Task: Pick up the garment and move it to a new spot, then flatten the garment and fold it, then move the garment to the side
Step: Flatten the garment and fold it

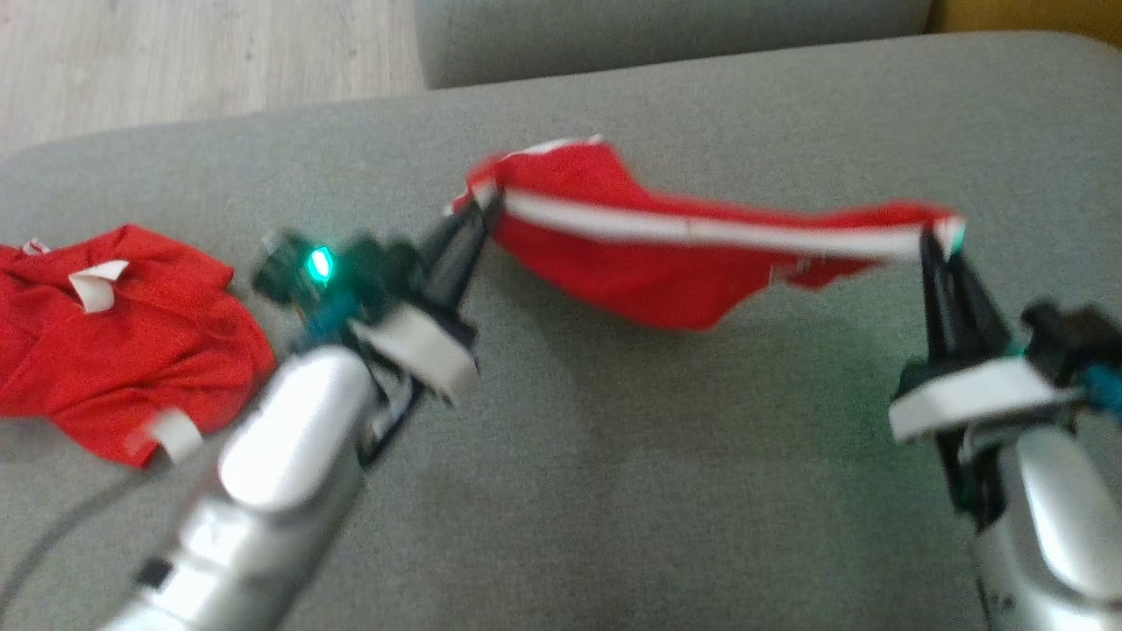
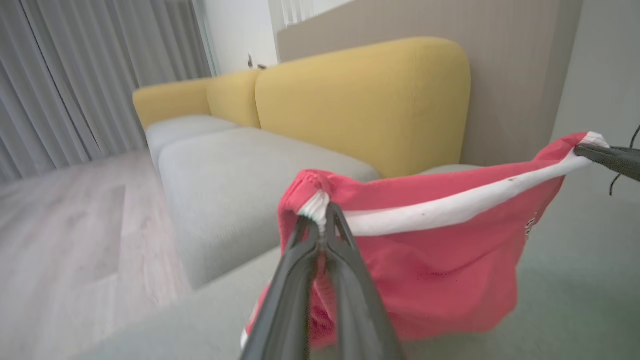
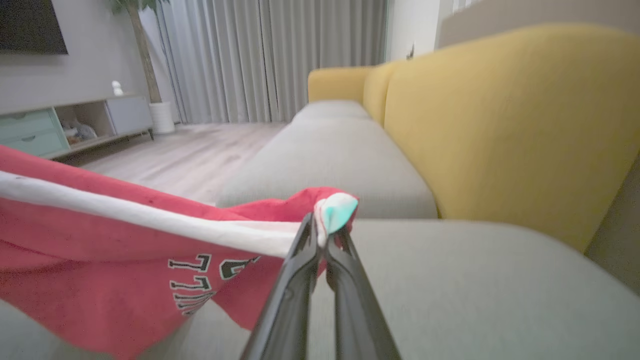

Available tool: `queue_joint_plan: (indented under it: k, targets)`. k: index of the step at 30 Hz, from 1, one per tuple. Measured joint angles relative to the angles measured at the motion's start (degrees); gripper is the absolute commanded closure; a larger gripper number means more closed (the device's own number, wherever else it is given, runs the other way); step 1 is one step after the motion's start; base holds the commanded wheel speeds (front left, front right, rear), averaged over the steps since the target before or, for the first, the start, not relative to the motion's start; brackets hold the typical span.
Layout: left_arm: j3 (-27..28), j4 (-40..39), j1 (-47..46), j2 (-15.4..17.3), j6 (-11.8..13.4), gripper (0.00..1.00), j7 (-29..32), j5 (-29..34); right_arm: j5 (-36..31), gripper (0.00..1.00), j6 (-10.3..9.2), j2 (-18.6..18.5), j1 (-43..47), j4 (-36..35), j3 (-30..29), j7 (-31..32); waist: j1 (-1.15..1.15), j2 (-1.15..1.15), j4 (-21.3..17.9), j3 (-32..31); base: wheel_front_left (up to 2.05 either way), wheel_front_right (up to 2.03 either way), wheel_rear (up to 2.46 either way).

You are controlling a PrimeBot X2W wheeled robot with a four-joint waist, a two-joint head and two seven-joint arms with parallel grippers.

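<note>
The red garment (image 1: 666,272) hung across the centre of the frame, just above the grey cushion (image 1: 614,473), strung by its white band between both grippers. The left gripper (image 1: 480,215) was pinched shut on the band's left end, and the right gripper (image 1: 936,244) on its right end. Both bites looked thin, though blur made that hard to judge. A sharp pull apart could slip one corner free, and the drooping cloth might bunch on landing.

Two red garments (image 1: 666,272) (image 1: 114,350), two tools (image 1: 480,219) (image 1: 942,244) and one sofa (image 1: 614,491).
</note>
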Motion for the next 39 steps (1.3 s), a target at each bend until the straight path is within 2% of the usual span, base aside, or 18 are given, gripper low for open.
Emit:
queue_joint_plan:
  k: [5, 8, 11, 20, 27, 33, 37, 39]
  targets:
    - [1.03, -1.83, -10.31, 2.78, -0.19, 1.00, 6.12, -1.22, 2.50, 1.00, 0.00, -3.35, -8.29, -3.74, 4.00, 3.69, 0.00, 0.00, -0.44, -2.48, 0.00, 0.00, 0.00]
    - [0.64, -0.16, -18.85, 3.98, -0.30, 1.00, 10.42, -1.60, 3.56, 1.00, 0.00, -4.64, -14.66, -4.48, 6.10, 6.26, 0.00, 0.00, -1.17, -4.70, 0.00, 0.00, 0.00]
    - [-0.47, 1.96, -23.44, 4.60, -0.66, 1.00, 12.72, -3.32, 3.53, 1.00, 0.00, -4.69, -17.97, -4.43, 7.14, 8.06, 0.00, 0.00, -2.00, -6.39, 0.00, 0.00, 0.00]
    - [-5.41, 4.87, -30.06, 5.02, -0.67, 1.00, 14.79, -8.80, 1.83, 1.00, 0.00, -3.55, -18.94, -4.41, 7.37, 9.61, -0.01, 0.00, -3.83, -9.34, 0.00, 0.00, 0.00]
    - [-4.81, 5.83, -29.72, 4.98, -0.67, 1.00, 14.14, -14.55, -0.78, 1.00, 0.00, -5.11, -16.94, -5.09, 3.82, 10.01, 0.00, 0.00, -3.13, -9.89, 0.00, 0.00, 0.00]
    - [-4.46, 3.00, -21.90, 5.19, -0.02, 1.00, 14.11, -17.80, -1.05, 1.00, 0.00, -7.71, -12.99, -7.54, 3.14, 11.60, 0.00, 0.00, -2.21, -9.00, 0.00, 0.00, 0.00]
    - [-4.59, -1.12, -17.30, 6.12, 1.49, 1.00, 16.10, -18.86, -0.78, 1.00, 0.00, -9.53, -11.80, -9.80, 2.81, 13.82, 0.00, 0.00, -1.81, -7.24, 0.00, 0.00, 0.00]
    - [-4.43, -3.79, -17.43, 7.34, 3.01, 1.00, 17.16, -18.83, 0.58, 1.00, 0.01, -10.80, -12.84, -11.05, 3.04, 15.74, 0.00, 0.00, -1.67, -4.72, 0.00, 0.00, 0.00]
